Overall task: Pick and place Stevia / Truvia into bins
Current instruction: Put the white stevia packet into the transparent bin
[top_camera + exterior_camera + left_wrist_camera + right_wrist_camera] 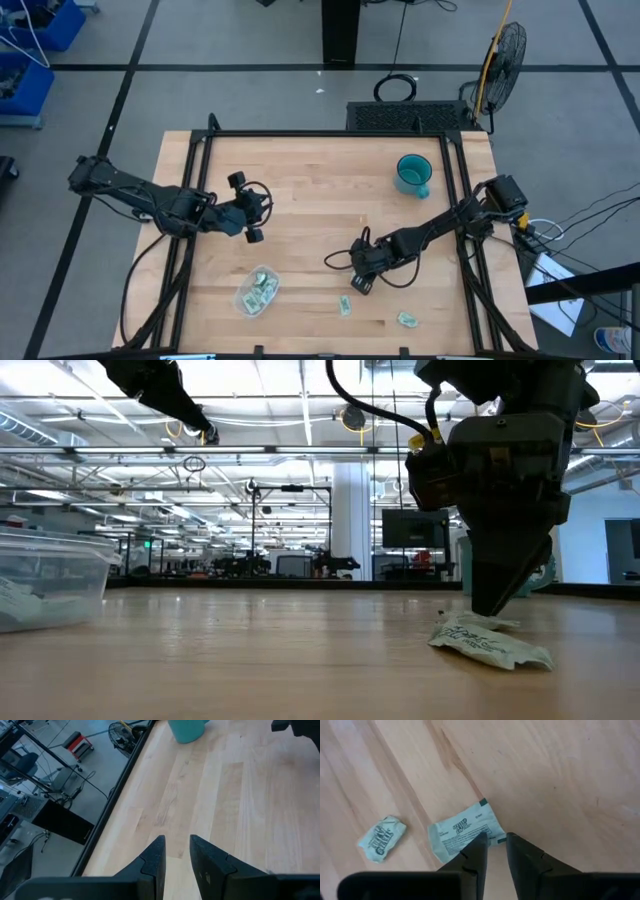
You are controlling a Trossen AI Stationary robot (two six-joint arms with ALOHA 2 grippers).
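the right gripper (361, 285) stands low on the table (320, 200), its fingertips (481, 841) at the edge of a sachet (465, 833); another sachet (381, 839) lies near that one. the tub (256, 291) with sachets in it sits to this gripper's left. the left gripper (253, 208) hangs well apart; the mug (413, 175) stands far behind.

Teal mug (413, 174) upright, far right part of wooden table (320, 200). Black fan (503, 55) on grey floor beyond right corner. Blue crates (30, 40) far left.
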